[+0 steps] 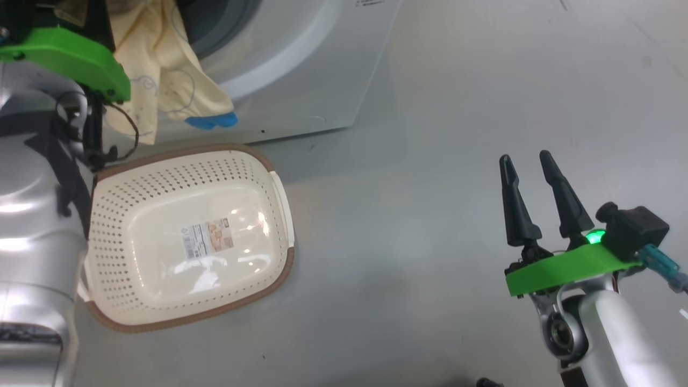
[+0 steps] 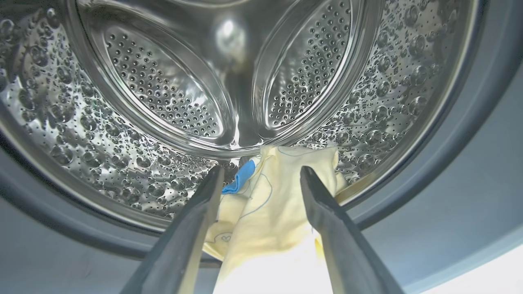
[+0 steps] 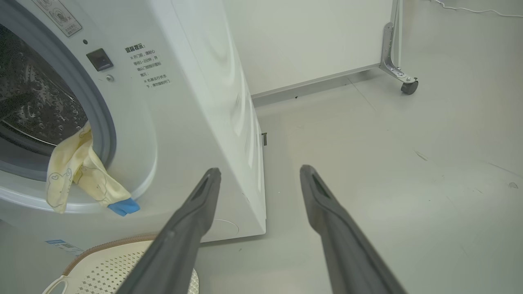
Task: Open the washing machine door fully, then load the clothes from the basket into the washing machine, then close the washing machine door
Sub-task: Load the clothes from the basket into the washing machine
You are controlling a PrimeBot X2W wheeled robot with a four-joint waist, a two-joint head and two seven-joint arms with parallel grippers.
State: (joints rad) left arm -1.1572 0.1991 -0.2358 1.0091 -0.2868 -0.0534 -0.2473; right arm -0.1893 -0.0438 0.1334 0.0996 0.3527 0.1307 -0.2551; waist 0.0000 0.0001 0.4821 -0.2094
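Showed left gripper (image 2: 261, 168) spread, gripping nothing, at the washing machine (image 1: 301, 54) drum mouth, with the clothes (image 1: 161, 70) draped over its lower rim, half outside, above the basket (image 1: 183, 152); right gripper (image 1: 525, 156) open. Seemed liable to slide out, or jam the door.

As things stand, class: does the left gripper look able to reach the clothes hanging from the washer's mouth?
Probably yes. The left gripper is open at the mouth of the drum, its fingers either side of the clothes, with nothing gripped.
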